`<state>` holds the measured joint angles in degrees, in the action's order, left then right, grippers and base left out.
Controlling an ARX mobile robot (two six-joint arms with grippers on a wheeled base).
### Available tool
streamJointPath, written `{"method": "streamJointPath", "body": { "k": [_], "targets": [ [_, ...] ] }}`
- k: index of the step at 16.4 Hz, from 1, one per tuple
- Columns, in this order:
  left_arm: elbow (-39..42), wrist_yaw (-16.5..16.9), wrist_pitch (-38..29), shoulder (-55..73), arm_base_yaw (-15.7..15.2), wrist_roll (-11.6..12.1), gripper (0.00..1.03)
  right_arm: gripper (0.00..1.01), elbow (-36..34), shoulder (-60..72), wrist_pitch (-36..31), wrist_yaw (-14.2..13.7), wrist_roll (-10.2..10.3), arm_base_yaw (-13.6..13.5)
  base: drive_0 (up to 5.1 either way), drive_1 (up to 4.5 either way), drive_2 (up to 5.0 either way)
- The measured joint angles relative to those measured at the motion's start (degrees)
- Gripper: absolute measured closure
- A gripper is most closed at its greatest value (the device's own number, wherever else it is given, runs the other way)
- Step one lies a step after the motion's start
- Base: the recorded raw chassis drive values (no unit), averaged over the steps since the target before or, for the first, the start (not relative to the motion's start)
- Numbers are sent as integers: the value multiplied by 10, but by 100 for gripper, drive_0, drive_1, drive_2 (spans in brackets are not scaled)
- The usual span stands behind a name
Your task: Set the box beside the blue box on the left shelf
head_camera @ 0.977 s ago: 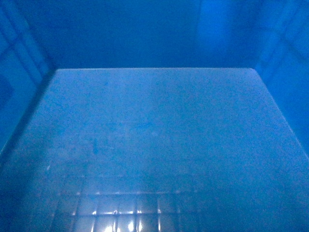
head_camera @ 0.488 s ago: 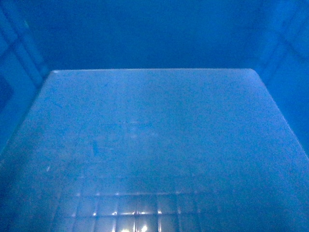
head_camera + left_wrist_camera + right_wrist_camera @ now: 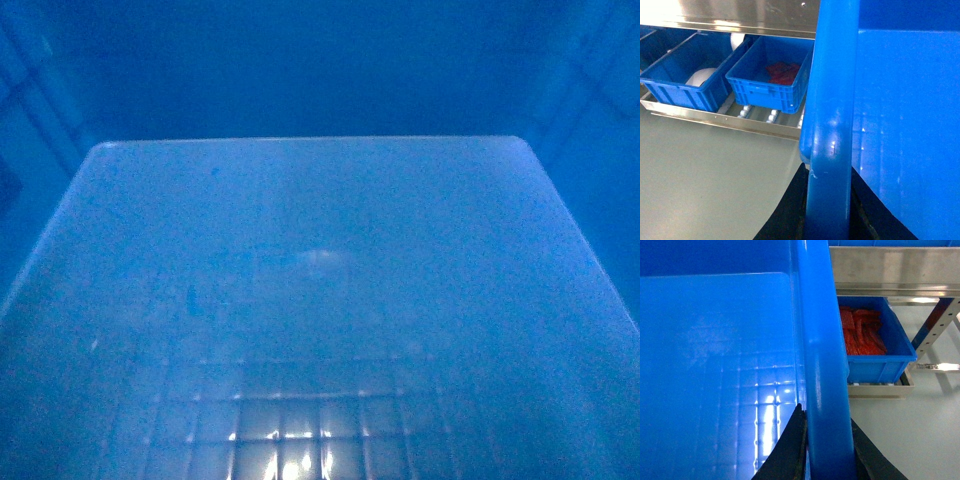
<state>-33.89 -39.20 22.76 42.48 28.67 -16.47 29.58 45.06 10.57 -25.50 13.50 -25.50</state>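
While both grippers pinch the box (image 3: 320, 260) by its rims, left gripper (image 3: 827, 210) and right gripper (image 3: 826, 450) jaws straddling them, shelf bins (image 3: 771, 75) sit beyond the jaws.

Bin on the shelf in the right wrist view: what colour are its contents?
Red. The contents fill the blue bin, clearest in the right wrist view.
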Motion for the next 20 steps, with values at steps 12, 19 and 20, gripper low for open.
{"method": "streamJointPath", "body": {
  "k": [12, 19, 20],
  "targets": [
    [0, 2, -2, 2, 1, 0, 89, 90, 0, -1, 3, 0, 0, 0, 0, 0, 0],
    [0, 1, -1, 2, 1, 0, 89, 90, 0, -2, 5, 0, 0, 0, 0, 0, 0],
    [0, 2, -2, 2, 1, 0, 89, 90, 0, -2, 5, 0, 0, 0, 0, 0, 0]
  ]
}}
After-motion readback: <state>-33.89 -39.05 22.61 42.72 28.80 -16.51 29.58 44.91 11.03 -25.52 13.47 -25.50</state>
